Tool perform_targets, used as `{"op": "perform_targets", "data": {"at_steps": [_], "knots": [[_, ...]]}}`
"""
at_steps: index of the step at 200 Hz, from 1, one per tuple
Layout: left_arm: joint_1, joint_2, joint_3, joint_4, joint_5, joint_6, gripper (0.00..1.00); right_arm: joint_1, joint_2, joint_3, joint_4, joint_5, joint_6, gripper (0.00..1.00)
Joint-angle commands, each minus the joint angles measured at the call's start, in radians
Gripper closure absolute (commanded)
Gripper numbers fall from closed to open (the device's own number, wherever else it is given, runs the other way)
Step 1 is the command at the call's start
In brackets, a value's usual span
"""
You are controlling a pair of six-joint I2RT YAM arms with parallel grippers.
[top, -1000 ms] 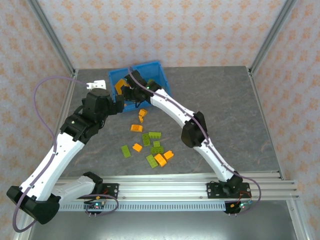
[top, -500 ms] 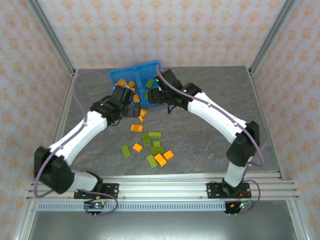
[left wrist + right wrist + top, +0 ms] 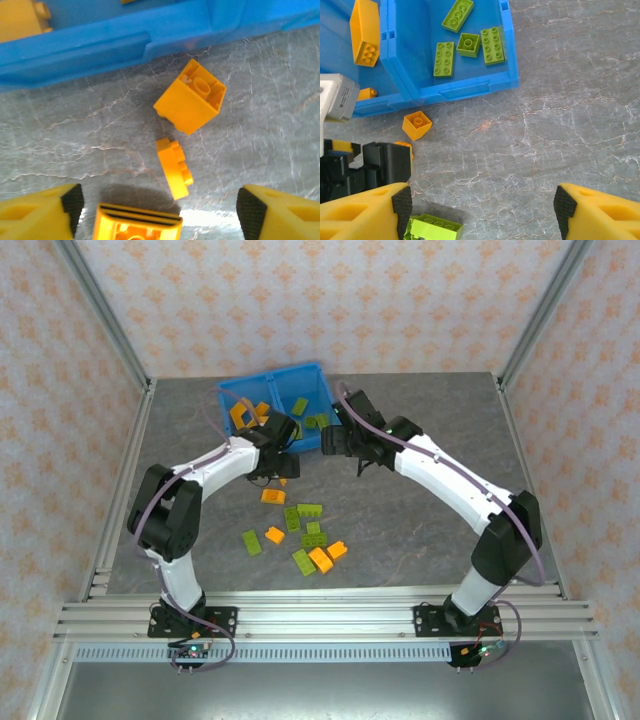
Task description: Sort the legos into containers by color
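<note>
The blue bin (image 3: 322,377) stands at the back of the table, with orange legos (image 3: 240,412) in its left compartment and green legos (image 3: 465,44) in its right one. My left gripper (image 3: 160,207) hangs open just in front of the bin wall (image 3: 100,47). A small orange brick (image 3: 175,167) and a larger orange brick (image 3: 137,225) lie between its fingers, untouched, and an orange cube (image 3: 190,97) lies beyond them. My right gripper (image 3: 484,207) is open over bare table right of the bin, with a green brick (image 3: 435,227) by its left finger.
Several loose orange and green legos (image 3: 310,535) lie scattered mid-table in front of the bin. The left gripper's body (image 3: 370,165) sits close to the right gripper's left side. Aluminium posts and patterned walls close in the table (image 3: 450,440).
The left gripper has swung right, from the bin's left side to the table in front of it. The right gripper has drawn back rightward from the bin and opened.
</note>
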State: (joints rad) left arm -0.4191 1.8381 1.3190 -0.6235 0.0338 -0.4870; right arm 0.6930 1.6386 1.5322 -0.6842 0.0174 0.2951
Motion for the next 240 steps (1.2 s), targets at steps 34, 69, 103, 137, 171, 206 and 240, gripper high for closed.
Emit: {"op": "perform_targets", "data": {"at_steps": [34, 69, 103, 137, 171, 206, 240], "knots": [[-0.003, 0.066, 0.054, 0.014, -0.001, -0.082, 0.38, -0.004, -0.031, -0.007, -0.017, 0.061, 0.014, 0.23], [-0.003, 0.109, 0.050, 0.012, 0.000, -0.090, 0.52, -0.004, -0.033, -0.004, -0.019, 0.062, 0.017, 0.23], [-0.001, 0.113, 0.036, 0.005, -0.020, -0.113, 0.68, -0.004, -0.042, -0.008, -0.017, 0.062, 0.021, 0.23], [-0.003, 0.092, 0.038, -0.009, -0.023, -0.119, 0.87, -0.004, -0.043, -0.014, -0.018, 0.061, 0.026, 0.23], [-0.002, -0.013, 0.094, -0.071, -0.037, -0.096, 0.94, -0.004, -0.050, -0.010, -0.019, 0.064, 0.026, 0.24], [-0.002, -0.102, 0.222, -0.146, -0.166, -0.010, 0.94, -0.004, -0.055, -0.008, -0.018, 0.062, 0.033, 0.23], [0.014, -0.035, 0.388, -0.170, -0.316, 0.094, 0.93, -0.004, -0.060, -0.015, -0.015, 0.058, 0.038, 0.23]]}}
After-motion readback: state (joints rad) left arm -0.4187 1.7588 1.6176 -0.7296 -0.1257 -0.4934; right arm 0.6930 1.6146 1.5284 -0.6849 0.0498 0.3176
